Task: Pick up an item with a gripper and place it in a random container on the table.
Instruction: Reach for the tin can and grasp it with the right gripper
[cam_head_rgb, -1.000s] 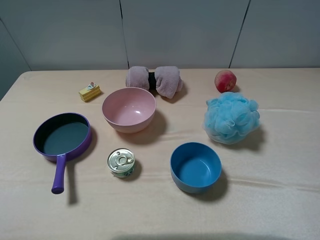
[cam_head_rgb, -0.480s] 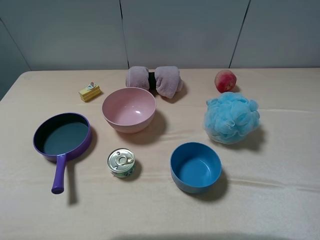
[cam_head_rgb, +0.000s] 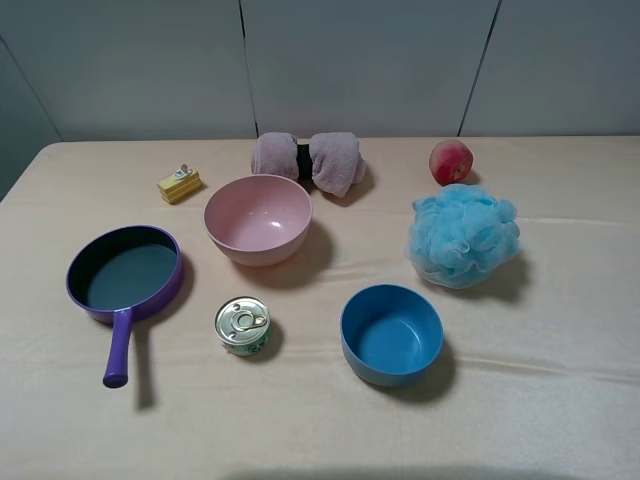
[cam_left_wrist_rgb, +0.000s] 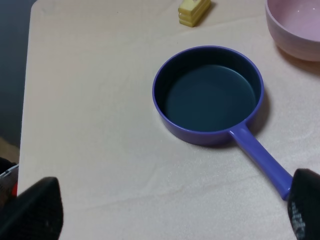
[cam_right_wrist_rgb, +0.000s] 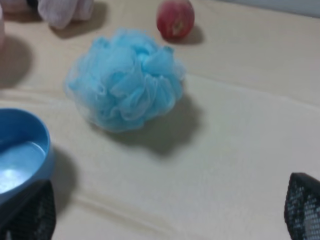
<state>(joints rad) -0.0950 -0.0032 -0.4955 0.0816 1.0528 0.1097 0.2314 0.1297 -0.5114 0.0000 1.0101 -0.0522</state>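
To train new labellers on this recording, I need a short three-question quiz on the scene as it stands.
1. True or false: the tin can lies inside the pink bowl.
2. Which stands nearest the tin can? A: the peach. B: the purple pan. C: the blue bath pouf.
3. What do the right fingers hold?
Key: 1, false: the can stands on the table, apart from the empty bowl. 2, B. 3, nothing: they stand wide apart over the bare table.
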